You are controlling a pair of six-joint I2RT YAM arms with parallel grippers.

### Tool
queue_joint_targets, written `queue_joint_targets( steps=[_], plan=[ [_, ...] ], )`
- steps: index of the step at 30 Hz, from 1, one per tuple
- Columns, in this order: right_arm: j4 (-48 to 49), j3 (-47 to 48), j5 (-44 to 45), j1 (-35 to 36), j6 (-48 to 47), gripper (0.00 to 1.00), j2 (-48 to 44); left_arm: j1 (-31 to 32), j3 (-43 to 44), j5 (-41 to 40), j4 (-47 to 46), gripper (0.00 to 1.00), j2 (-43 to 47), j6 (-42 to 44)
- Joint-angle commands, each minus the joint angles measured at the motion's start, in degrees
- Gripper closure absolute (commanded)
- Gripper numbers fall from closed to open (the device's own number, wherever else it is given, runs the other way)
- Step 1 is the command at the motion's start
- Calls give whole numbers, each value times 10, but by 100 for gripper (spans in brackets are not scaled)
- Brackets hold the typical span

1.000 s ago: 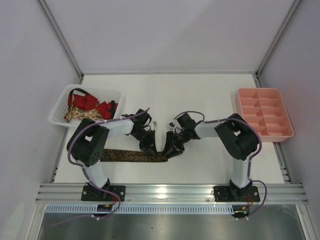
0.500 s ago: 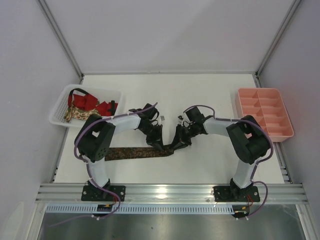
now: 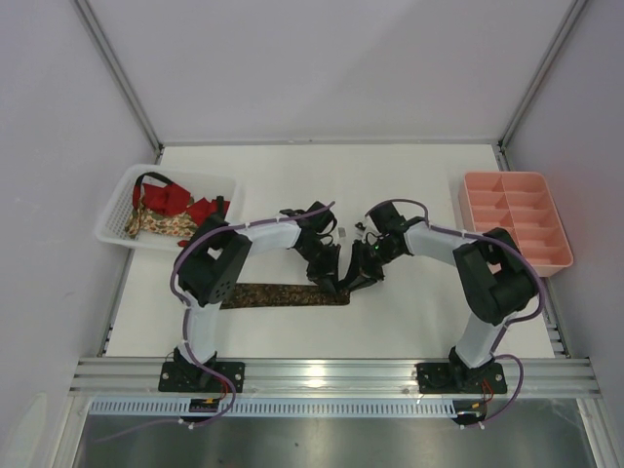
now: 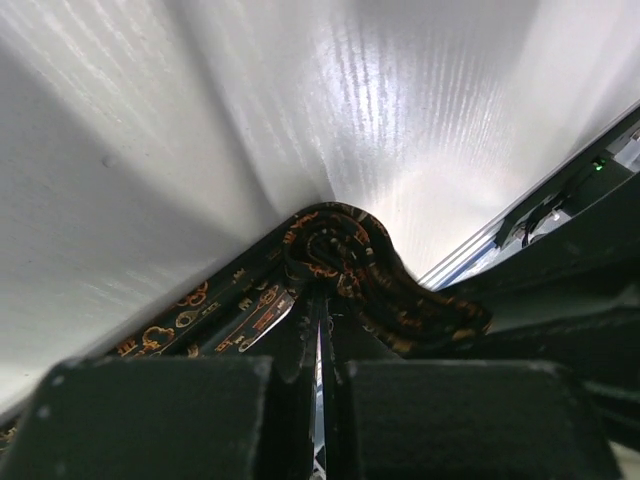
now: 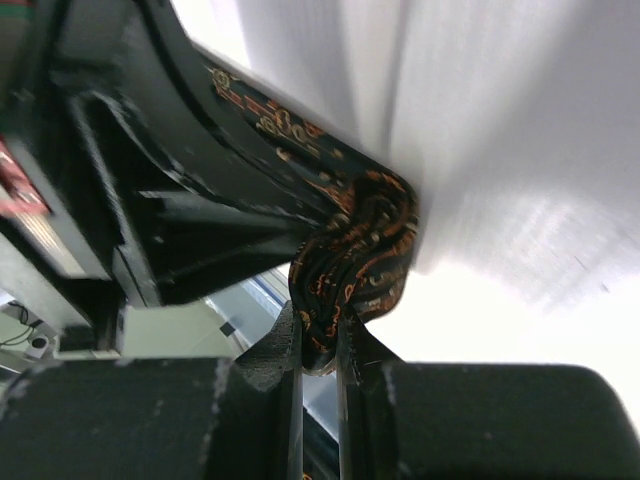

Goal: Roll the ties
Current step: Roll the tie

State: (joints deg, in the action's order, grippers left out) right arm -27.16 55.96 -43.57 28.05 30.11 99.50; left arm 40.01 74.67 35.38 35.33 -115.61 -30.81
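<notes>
The dark brown tie [image 3: 278,293] with reddish-gold pattern lies flat across the near table, and its right end is curled into a small roll [image 4: 335,245]. My left gripper [image 3: 331,278] is shut on the tie at the roll; in the left wrist view [image 4: 322,310] only a thin slit shows between its fingers. My right gripper [image 3: 359,280] is shut on the roll [image 5: 355,250] from the other side, and fabric fills the gap between its tips in the right wrist view [image 5: 320,335]. The two grippers nearly touch.
A white basket [image 3: 115,210] at the far left holds a red tie [image 3: 171,198] and a beige floral tie [image 3: 161,224]. A pink compartment tray [image 3: 561,244] stands at the right edge. Metal rails run along the near edge.
Both grippers have moved to the right with the rolled end between them. The flat length of the brown tie has been dragged to the right along the table.
</notes>
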Motion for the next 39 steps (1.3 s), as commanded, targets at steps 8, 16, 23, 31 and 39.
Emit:
queue_joint_targets(
  steps=[8, 16, 23, 31, 39],
  plan=[
    [13, 71, -23, 41, 29, 100, 53, 3, -10, -3, -18, 100, 15, -7],
    [0, 94, -16, 65, 29, 100, 87, 1, -33, -46, 3, 100, 41, 13],
    [-39, 135, 9, 89, 29, 100, 140, -5, -41, -101, 26, 100, 57, 27],
    [-55, 157, 44, 103, 27, 100, 162, -21, -66, -216, 45, 99, 122, 30],
    [-75, 196, 52, 111, 29, 97, 191, -61, -145, -215, 15, 99, 187, 16]
  ],
)
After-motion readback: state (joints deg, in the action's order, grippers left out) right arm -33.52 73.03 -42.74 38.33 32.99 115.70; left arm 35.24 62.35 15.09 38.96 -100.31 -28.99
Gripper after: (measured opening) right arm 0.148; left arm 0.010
